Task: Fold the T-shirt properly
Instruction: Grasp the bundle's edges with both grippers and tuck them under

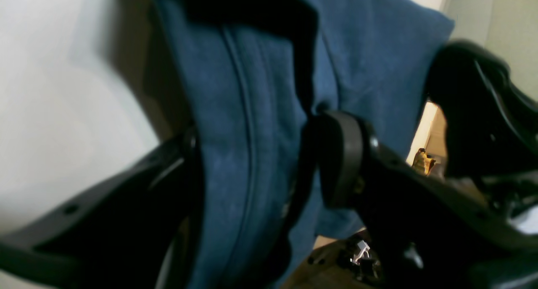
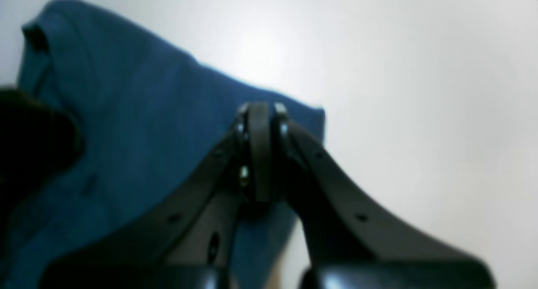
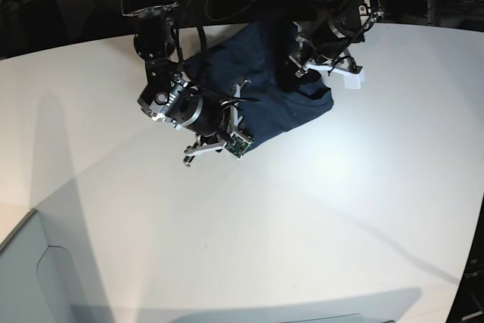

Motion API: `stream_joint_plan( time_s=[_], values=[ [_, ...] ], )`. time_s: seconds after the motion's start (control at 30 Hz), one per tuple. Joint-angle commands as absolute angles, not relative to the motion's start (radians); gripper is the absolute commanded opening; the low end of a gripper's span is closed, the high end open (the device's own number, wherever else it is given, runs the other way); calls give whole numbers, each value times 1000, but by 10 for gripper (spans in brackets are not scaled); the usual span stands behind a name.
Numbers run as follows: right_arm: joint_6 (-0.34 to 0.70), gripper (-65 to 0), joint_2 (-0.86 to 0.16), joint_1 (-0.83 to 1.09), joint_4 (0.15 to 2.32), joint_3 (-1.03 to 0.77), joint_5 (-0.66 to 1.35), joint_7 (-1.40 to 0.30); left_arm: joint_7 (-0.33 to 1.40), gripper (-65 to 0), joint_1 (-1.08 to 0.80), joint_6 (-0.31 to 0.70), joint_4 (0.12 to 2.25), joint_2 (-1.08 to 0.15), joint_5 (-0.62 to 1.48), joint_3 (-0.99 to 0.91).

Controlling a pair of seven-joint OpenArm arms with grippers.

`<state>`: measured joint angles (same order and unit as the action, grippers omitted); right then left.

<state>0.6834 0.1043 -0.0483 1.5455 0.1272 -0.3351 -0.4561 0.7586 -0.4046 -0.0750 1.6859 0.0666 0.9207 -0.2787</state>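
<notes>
- While the right claw (image 2: 260, 154) is shut but empty above the T-shirt (image 2: 138, 146) edge, the left claw (image 1: 269, 163) stands wide around a bunched, seamed fold.
- That navy shirt lies crumpled at the far side of the white counter (image 3: 318, 217).
- Judged step: gathering edges to spread or fold; next, the left claw must close before any lift.

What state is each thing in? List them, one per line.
T-shirt: bunched on the table, partly lifted, not folded flat.
Left pincer: wide apart around a hanging fold of the shirt.
Right pincer: shut but empty above the shirt's edge.
Table: white, bearing the shirt.
</notes>
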Motion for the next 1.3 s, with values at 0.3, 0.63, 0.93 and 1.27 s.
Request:
stream_joint_plan(
  time_s=[0.3, 0.63, 0.93, 1.27],
  values=[
    [698, -650, 44, -105, 1357, -15, -321, -280, 768, -301, -395, -82, 1689, 68, 865, -274],
    [698, -650, 42, -70, 1518, -76, -320, -246, 774, -301, -371, -81, 1692, 76, 786, -272],
    [698, -650, 47, 81, 1863, -47, -318, -351, 776, -301, -438, -81, 1710, 73, 789, -272],
    [698, -650, 44, 255, 1859, 18, -318, -348, 774, -301, -498, -81, 1828, 47, 779, -283]
  ],
)
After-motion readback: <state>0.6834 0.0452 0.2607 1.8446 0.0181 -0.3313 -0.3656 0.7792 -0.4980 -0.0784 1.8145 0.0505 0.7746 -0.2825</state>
